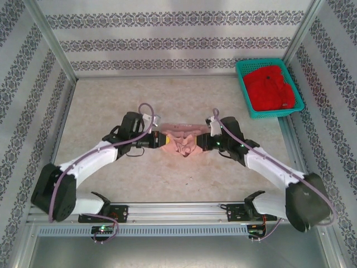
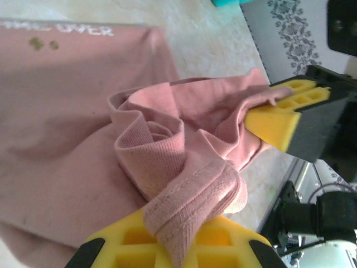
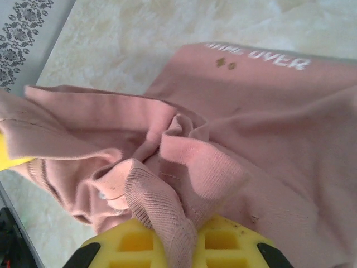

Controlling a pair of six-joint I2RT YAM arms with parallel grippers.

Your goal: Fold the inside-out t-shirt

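Inside-out t-shirt (image 1: 183,144) is bunched between left pincer (image 1: 158,139) and right pincer (image 1: 206,142), both clenched on its ribbed edge, with no fold made yet.

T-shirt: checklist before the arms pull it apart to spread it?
1. Left tool shut on cloth: ok, a ribbed edge of the t-shirt is pinched between its fingers.
2. Right tool shut on cloth: ok, it also pinches a ribbed edge.
3. Single layer in each grip: cannot tell, folds are bunched at both.
4. Shirt laid flat: not ok, it is crumpled between the tools; only the part with the white lettering lies smooth.
5. Which side faces out: cannot tell.
6. Basket with the red garment away from the arms: ok, it sits in the far right corner.
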